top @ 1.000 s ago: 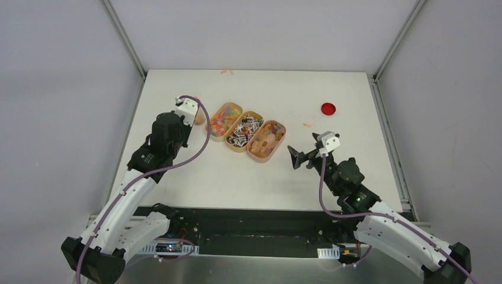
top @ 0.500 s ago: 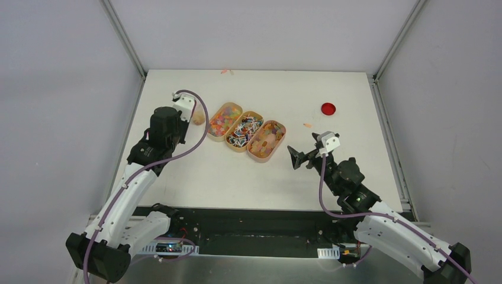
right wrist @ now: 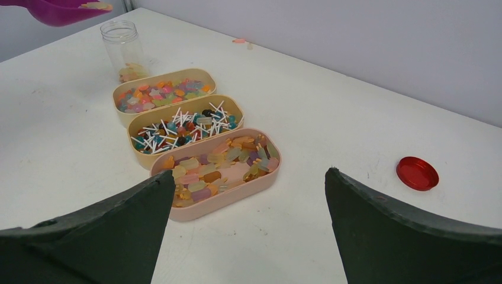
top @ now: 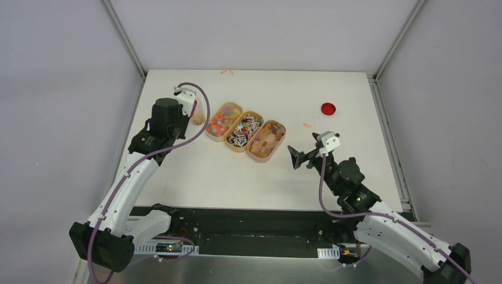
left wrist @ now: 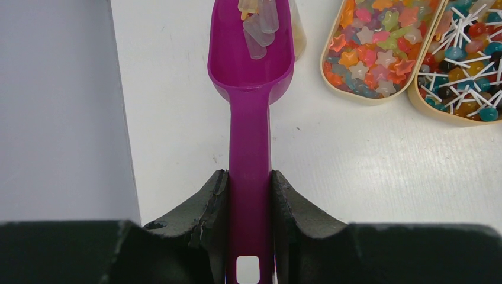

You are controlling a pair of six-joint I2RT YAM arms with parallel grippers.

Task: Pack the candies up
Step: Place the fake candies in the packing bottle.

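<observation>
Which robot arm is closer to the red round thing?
Right. The right end effector is just near-side and left of the red disc; the left end effector is far off, beyond the trays.

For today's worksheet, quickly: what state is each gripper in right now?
Left gripper: shut on the magenta scoop, candies in its bowl.
Right gripper: open, holding nothing.
</observation>
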